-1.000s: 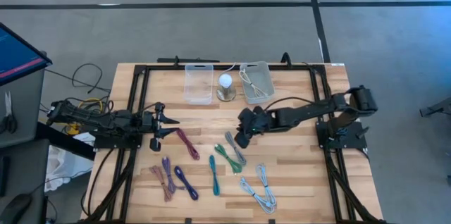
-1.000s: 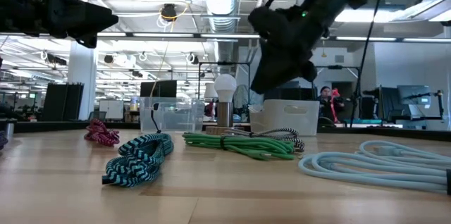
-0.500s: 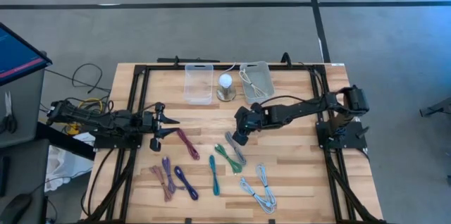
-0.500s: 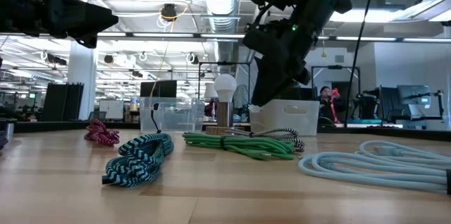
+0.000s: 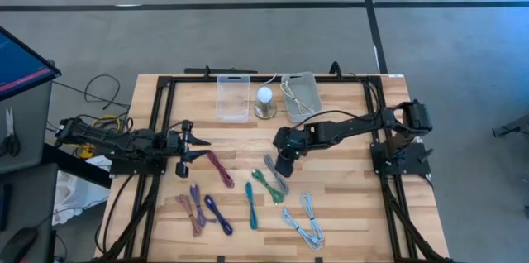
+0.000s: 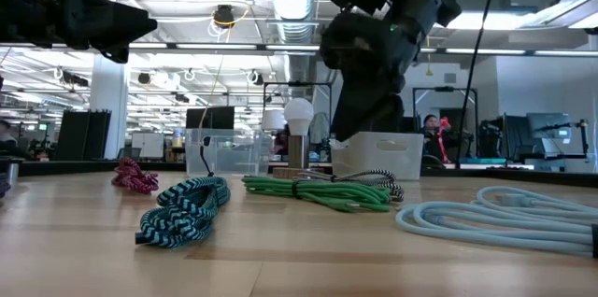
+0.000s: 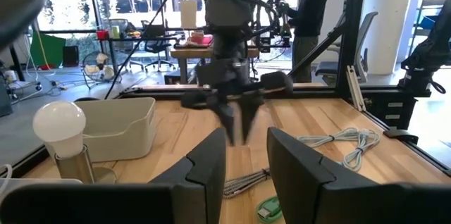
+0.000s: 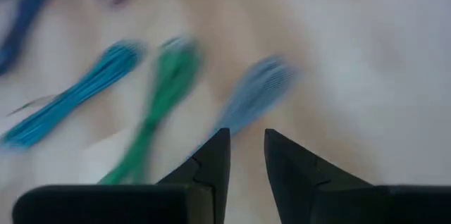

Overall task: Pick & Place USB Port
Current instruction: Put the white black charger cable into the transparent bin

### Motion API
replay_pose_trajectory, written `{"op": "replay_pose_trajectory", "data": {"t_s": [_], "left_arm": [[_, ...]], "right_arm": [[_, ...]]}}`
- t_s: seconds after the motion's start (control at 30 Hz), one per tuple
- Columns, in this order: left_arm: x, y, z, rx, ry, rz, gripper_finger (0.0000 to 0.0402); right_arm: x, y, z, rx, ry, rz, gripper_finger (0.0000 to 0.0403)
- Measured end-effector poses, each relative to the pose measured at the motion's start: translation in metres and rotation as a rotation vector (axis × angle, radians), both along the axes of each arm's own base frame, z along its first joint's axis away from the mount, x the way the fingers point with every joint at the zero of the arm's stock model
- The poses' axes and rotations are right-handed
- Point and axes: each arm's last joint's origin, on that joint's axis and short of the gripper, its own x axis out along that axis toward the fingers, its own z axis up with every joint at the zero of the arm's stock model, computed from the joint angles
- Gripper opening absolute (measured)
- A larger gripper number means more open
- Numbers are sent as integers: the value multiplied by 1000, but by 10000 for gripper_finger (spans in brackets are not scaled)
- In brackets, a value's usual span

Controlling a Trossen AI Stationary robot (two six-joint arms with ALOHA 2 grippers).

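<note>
Several coiled USB cables lie flat on the wooden table: maroon [image 5: 219, 168], brown-purple [image 5: 193, 208], dark blue [image 5: 217, 213], teal [image 5: 250, 205], green [image 5: 266, 186], grey-striped [image 5: 278, 174] and pale grey [image 5: 304, 222]. My right gripper [image 5: 280, 166] hangs above the far end of the grey-striped cable [image 8: 254, 90], pointing steeply down, open by a narrow gap [image 8: 246, 157] with nothing between the fingers. My left gripper [image 5: 198, 142] waits at the table's left side, level and open [image 7: 246, 160], holding nothing.
At the far edge stand a clear bin [image 5: 233, 98], a light bulb on a stand [image 5: 264, 102] and a white bin [image 5: 301, 96] with a cable inside. Black frame rails [image 5: 157, 131] run along the table's sides. A person stands beyond the table [image 7: 310, 13].
My right gripper has turned at the wrist and tipped further downward above the grey-striped cable, staying about where it was. The gap between its fingers is unchanged. The cables have not moved.
</note>
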Motion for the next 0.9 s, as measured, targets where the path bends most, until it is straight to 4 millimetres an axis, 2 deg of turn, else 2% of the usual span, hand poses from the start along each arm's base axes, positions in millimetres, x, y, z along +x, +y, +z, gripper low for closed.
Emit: {"op": "replay_pose_trajectory", "data": {"t_s": [0.23,0.43,0.53,0.67,0.9], "left_arm": [[0,0,0,0,0,0,104],[0,0,0,0,0,0,104],[0,0,0,0,0,0,104],[0,0,0,0,0,0,104],[0,0,0,0,0,0,104]], "right_arm": [[-1,12,1,100,9,31,123],[-2,14,-1,95,37,-74,190],[-2,19,-1,76,41,-136,212],[-4,28,-2,36,40,-184,214],[-4,34,-3,8,39,-223,188]]}}
